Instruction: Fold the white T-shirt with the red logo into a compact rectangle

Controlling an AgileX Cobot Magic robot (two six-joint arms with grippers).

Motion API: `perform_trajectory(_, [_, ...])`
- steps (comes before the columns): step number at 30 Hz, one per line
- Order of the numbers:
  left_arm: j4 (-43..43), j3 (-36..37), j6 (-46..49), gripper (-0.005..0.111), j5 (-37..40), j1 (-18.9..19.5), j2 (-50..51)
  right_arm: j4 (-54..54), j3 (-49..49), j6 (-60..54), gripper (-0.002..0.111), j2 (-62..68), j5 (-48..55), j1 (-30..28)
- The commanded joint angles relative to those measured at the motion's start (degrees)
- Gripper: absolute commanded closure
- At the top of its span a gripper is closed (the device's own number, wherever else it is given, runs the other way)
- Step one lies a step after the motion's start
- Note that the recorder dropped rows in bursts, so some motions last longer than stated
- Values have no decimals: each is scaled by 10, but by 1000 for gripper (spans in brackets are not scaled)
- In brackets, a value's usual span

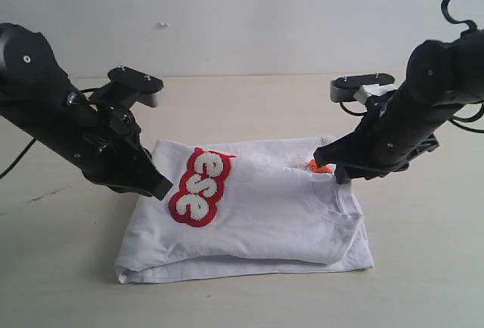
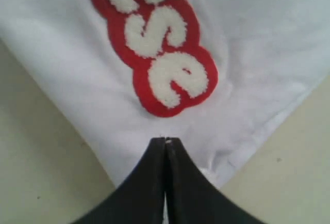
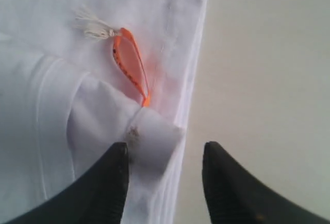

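Observation:
The white T-shirt (image 1: pixel 265 215) lies folded in layers on the table, with the end of the red logo (image 1: pixel 200 186) showing on top at its left. My left gripper (image 1: pixel 162 190) sits at the shirt's left edge just beside the logo (image 2: pixel 160 43). Its jaws (image 2: pixel 165 140) are pressed together with nothing between them. My right gripper (image 1: pixel 327 163) is at the collar by the orange neck tag (image 1: pixel 318 166). It stands open (image 3: pixel 165 152), astride the shirt's edge (image 3: pixel 41 28), with a raised fold of cloth against one finger, below the tag (image 3: pixel 129 61).
The beige table (image 1: pixel 423 267) runs all round the shirt, and a pale wall stands behind it. Black cables trail off beside both arms. Bare tabletop (image 3: pixel 268 53) lies just beyond the shirt's edge under the right gripper.

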Motion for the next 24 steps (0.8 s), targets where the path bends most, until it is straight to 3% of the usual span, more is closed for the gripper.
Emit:
perform_trajectory(1, [-5,3,3,107,-18,21,-8,136,1,-115,62,43,-44,-3])
perform_trajectory(5, [-8,3,3,107,-23,26,-8,201,1,-176,63,55,-41,-3])
perform_trajectory(8, [-8,3,5,107,-25,26,-8,201,1,-184,70,57,-41,-3])
perform_trajectory(9, [-8,3,5,107,-25,26,-8,201,1,-188,75,57,-41,-3])
perform_trajectory(11, [-8,3,5,107,-26,26,-8,201,1,-215,101,57,-47,-3])
perform_trajectory(12, [-8,3,5,107,-26,26,-8,201,-2,-219,108,57,-50,-3])
perform_trajectory(16, [9,3,6,107,-52,26,-8,205,-47,-306,108,35,-66,10])
perform_trajectory(19, [21,-11,26,107,-88,27,-8,205,-52,-436,108,-3,-196,52])
perform_trajectory(22, [21,-30,48,107,-126,27,-8,251,-57,-402,108,8,-358,62])
perform_trajectory(24, [22,-30,49,107,-157,33,-6,280,-90,-397,108,48,-315,39])
